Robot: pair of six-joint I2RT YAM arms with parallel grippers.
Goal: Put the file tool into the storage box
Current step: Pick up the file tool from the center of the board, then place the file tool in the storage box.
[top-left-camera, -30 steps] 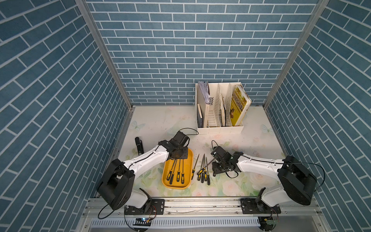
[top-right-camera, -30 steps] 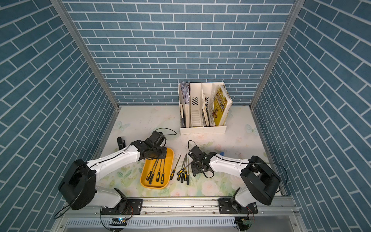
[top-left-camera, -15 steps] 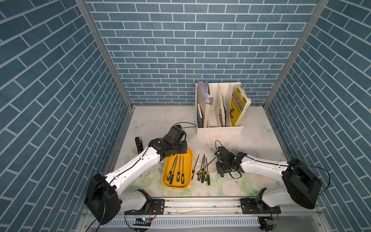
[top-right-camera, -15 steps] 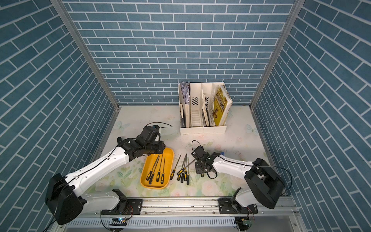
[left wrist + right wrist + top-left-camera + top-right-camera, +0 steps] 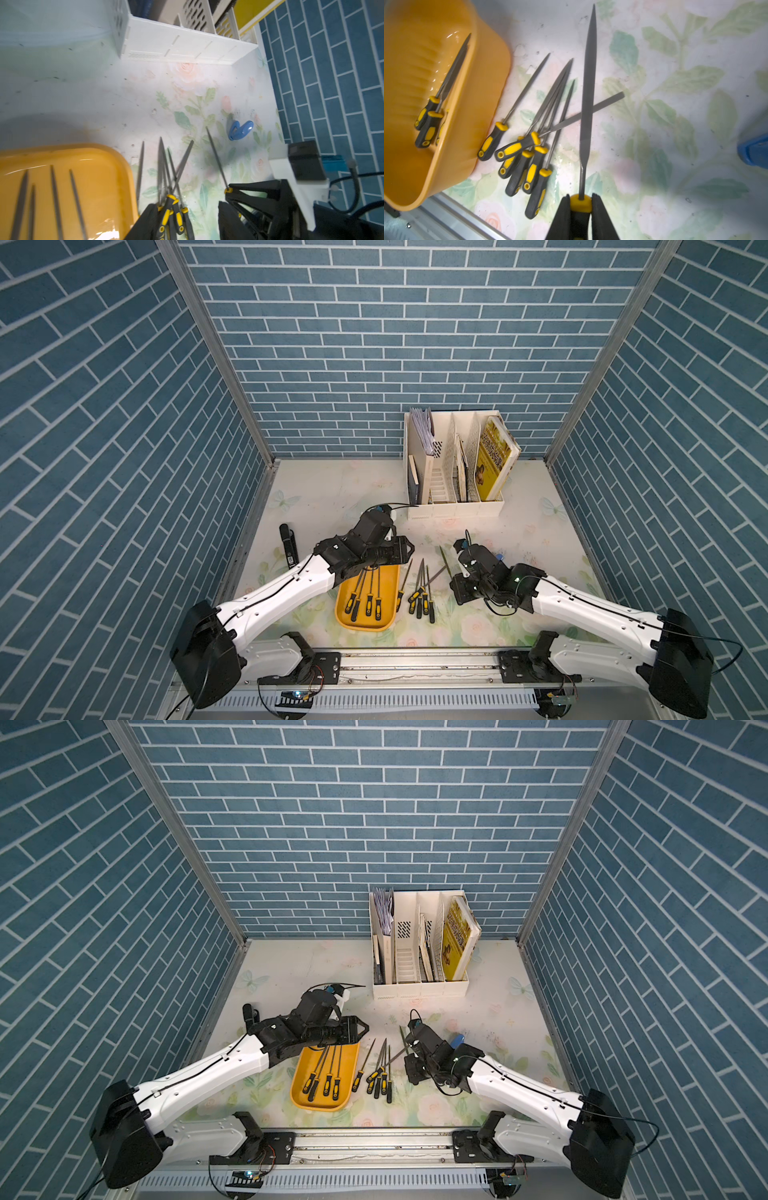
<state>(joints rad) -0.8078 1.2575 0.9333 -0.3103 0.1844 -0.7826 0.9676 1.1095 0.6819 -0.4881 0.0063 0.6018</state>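
Centrally, the storage box (image 5: 386, 587) is seen flat on the floral table (image 5: 332, 497). Four boxed files (image 5: 328, 1079) are laid lengthwise inside it, handles toward the robot. The right tool (image 5: 580, 200) is clenched on the held file (image 5: 586, 104), its jaws being pressed on either side of the yellow collar at the head of the handle. The held file is located outside the box, on the robot's right of it, with its blade pointed away from the robot. Between the box and the held file, six loose files (image 5: 519, 176) are gathered on the table, one being set apart just beside the box rim. In the right wrist view the held blade is crossed over a flat file (image 5: 608, 101) that lies slantwise; whether the two touch cannot be told. The left tool (image 5: 187, 207) is released, its fingers (image 5: 145, 222) being spread with nothing gripped between them, and it is held above the far end of the box. A blue object (image 5: 241, 129) is found on the table near the right arm. A white desk organiser (image 5: 457, 506) holding a yellow book (image 5: 494, 460) is placed toward the back wall, well apart from the box. A black object (image 5: 288, 547) is seen at the table's left edge.
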